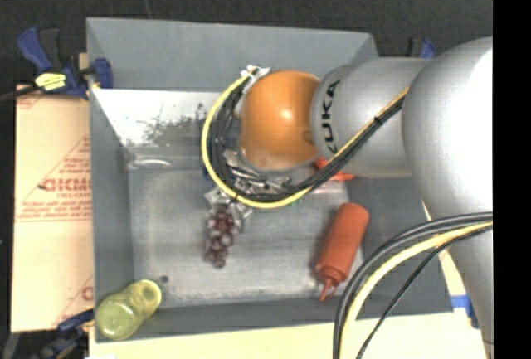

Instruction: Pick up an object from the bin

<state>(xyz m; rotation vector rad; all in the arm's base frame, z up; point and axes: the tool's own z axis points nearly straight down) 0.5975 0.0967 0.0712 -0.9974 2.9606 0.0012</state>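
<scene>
Grey sheet metal, dull and scuffed, forming the bin (pixel 112 208). Sitting in its near left corner: yellow-green cup (pixel 124 309), translucent plastic, round, lying on its side. Lying mid-floor, well apart from the cup: bunch of grapes (pixel 221 237), dark purple, glossy little beads clustered in a narrow lumpy strip running front to back. Hovering right at the bunch's far end: gripper (pixel 228 198), bare metal, mostly hidden under the wrist. Touching the grapes or not, spread or pressed together: cannot tell. Capping the wrist just above: orange dome (pixel 278 118), smooth and shiny, ringed by looping yellow and black cables (pixel 212 121). Lying right of the grapes, apart from them: red-orange squeeze bottle (pixel 340 245), smooth plastic cylinder tapering to a nozzle, nozzle pointing toward the near wall. Reaching in from the right: silver arm (pixel 415 117), rounded matte casing.
</scene>
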